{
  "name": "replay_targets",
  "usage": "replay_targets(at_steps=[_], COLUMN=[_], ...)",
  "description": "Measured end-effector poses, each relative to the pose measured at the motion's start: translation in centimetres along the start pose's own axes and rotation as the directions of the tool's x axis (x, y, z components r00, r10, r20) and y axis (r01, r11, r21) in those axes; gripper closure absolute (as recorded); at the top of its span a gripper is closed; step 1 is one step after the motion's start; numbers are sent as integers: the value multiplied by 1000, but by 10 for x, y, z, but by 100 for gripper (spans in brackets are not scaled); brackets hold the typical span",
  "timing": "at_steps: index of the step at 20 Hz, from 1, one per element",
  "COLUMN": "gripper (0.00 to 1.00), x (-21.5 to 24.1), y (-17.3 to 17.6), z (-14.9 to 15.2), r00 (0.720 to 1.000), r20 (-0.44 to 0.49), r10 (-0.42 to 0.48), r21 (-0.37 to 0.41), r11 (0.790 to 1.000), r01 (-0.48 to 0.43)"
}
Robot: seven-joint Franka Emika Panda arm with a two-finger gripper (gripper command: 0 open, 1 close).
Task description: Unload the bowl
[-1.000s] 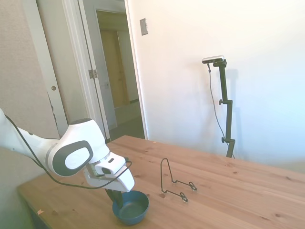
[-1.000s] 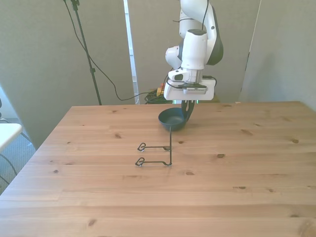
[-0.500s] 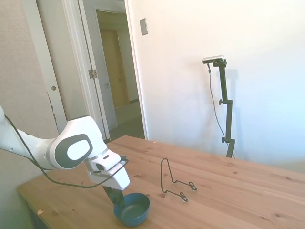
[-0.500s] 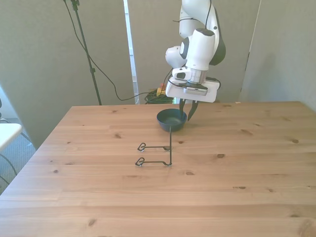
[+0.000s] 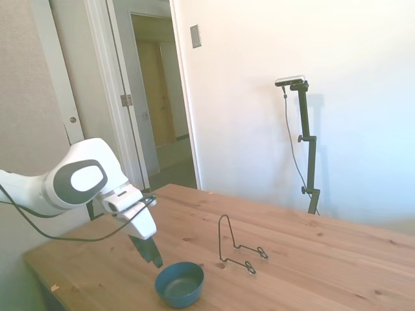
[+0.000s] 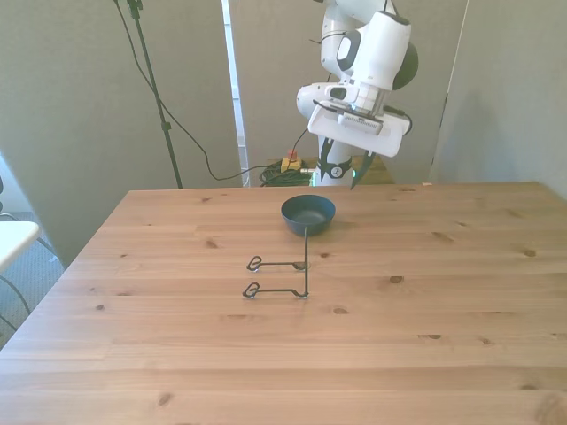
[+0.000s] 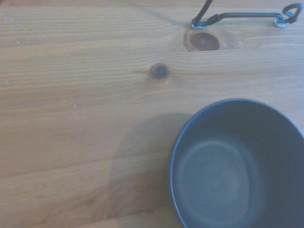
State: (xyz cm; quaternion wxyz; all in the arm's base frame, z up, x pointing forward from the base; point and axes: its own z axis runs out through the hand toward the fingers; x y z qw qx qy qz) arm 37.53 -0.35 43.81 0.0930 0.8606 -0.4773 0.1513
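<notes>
The small dark blue-teal bowl (image 5: 179,283) (image 6: 308,214) stands upright and empty on the wooden table (image 6: 443,292), free of the gripper. The wrist view shows the bowl (image 7: 237,166) from above, its inside bare. My gripper (image 6: 341,178) (image 5: 155,260) hangs tilted above the table, just behind the bowl on the robot's side and a little to the front view's right. Its fingers are apart and hold nothing.
A thin black wire stand (image 6: 283,274) (image 5: 237,246) (image 7: 242,16) sits on the table near the bowl, on the side away from the robot. An open doorway (image 5: 162,103) lies behind the table in the side view.
The gripper let go of the bowl's rim, then rose and pulled back toward the robot. The bowl stays where it was set down.
</notes>
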Motion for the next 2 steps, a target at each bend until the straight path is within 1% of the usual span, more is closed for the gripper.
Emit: replay_targets(at_steps=[2], gripper=[0], x=[-8], y=[15], z=[-19], r00=[1000], r20=[9], r10=[2], r21=[28], r11=[1000], r01=[-3])
